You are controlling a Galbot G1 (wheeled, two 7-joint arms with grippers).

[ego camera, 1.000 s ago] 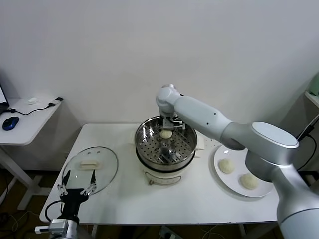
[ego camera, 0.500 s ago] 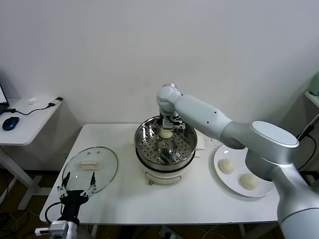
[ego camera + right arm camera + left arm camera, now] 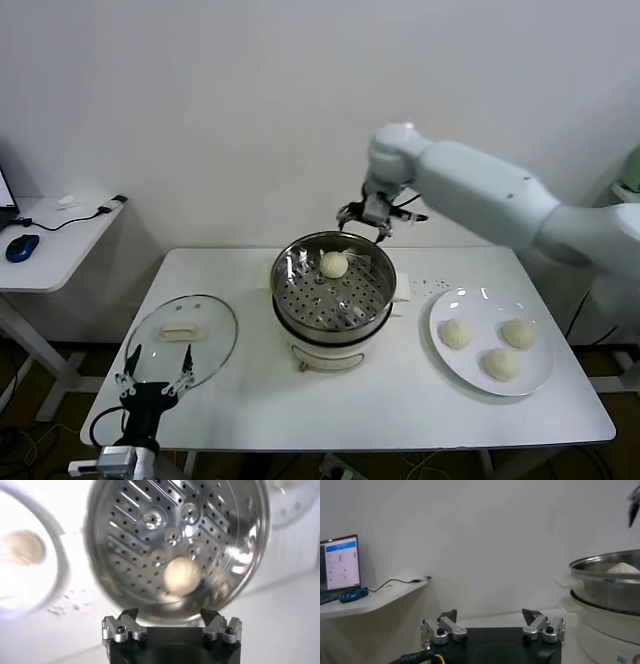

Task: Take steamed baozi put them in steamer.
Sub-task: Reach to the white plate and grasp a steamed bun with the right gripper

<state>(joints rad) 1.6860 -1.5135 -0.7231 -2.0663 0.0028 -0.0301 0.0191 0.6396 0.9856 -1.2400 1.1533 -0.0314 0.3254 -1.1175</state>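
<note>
The steel steamer (image 3: 333, 292) stands mid-table on its white base. One cream-white baozi (image 3: 334, 264) lies on its perforated tray at the far side; it also shows in the right wrist view (image 3: 182, 576) and over the pot rim in the left wrist view (image 3: 622, 568). Three more baozi (image 3: 455, 334) (image 3: 518, 333) (image 3: 501, 364) lie on the white plate (image 3: 440, 354) at the right. My right gripper (image 3: 378, 219) is open and empty, raised above the steamer's far right rim. My left gripper (image 3: 154, 384) is open and empty, low at the table's front left edge.
A round glass lid (image 3: 182, 339) lies flat on the table left of the steamer, just beyond my left gripper. A side desk (image 3: 50, 240) with a blue mouse (image 3: 21, 246) stands at the far left. A wall runs close behind the table.
My right gripper has let go of the baozi in the steamer, lifted out and swung up and to the right. The third baozi on the plate now shows. The left arm stays put.
</note>
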